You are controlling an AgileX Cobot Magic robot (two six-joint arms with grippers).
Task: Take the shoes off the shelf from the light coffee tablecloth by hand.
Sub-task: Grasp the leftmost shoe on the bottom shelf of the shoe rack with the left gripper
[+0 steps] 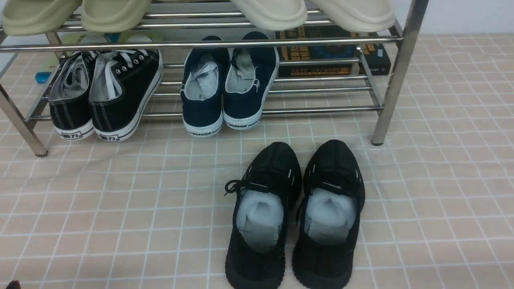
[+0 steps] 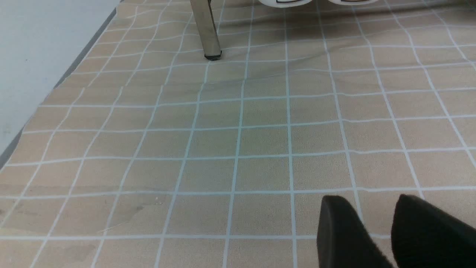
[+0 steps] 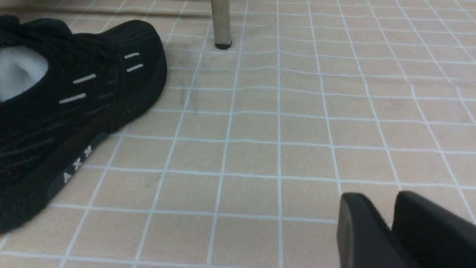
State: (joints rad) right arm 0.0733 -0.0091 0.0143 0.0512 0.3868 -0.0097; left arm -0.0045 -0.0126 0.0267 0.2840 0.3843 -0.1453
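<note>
Well ahead of the left gripper (image 2: 375, 203), the shoes (image 1: 106, 94) sit on the lower rails of the shelf (image 1: 395, 80). Their heels hang over the front bar toward that gripper, probably so they can be drawn straight out. Nearer the right gripper (image 3: 392, 197), off to its side, black knit sneakers (image 1: 295, 216) lie on the light coffee tablecloth (image 1: 120, 208). The left fingers stand narrowly apart, empty, over bare cloth. The right fingers look almost together and hold nothing; whether they meet I cannot tell.
</note>
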